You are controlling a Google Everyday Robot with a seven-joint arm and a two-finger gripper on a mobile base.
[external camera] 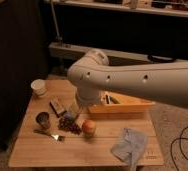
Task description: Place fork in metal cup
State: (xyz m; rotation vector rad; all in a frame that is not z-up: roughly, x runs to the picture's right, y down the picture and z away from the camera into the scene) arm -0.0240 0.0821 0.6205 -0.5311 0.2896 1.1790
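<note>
Gripper (75, 113), its grip state not discernible, hangs low over the middle of the table (87, 151), beside the grapes (70, 125). Fork (48, 134) lies flat at left, just nearer than the metal cup (43, 120).

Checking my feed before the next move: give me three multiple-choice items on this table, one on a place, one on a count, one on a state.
1. Where is the fork relative to the metal cup on the table? A inside it; B flat in front of it; C leaning on it.
2. How many cups stand there? A four; B one; C two.
3. How is the metal cup? A upright; B on its side; C lifted off the table.
1 B: it lies on the wood before the cup. 2 C: the metal cup and the white cup. 3 A: it stands upright, apart from the gripper, which hangs over the grapes.
</note>
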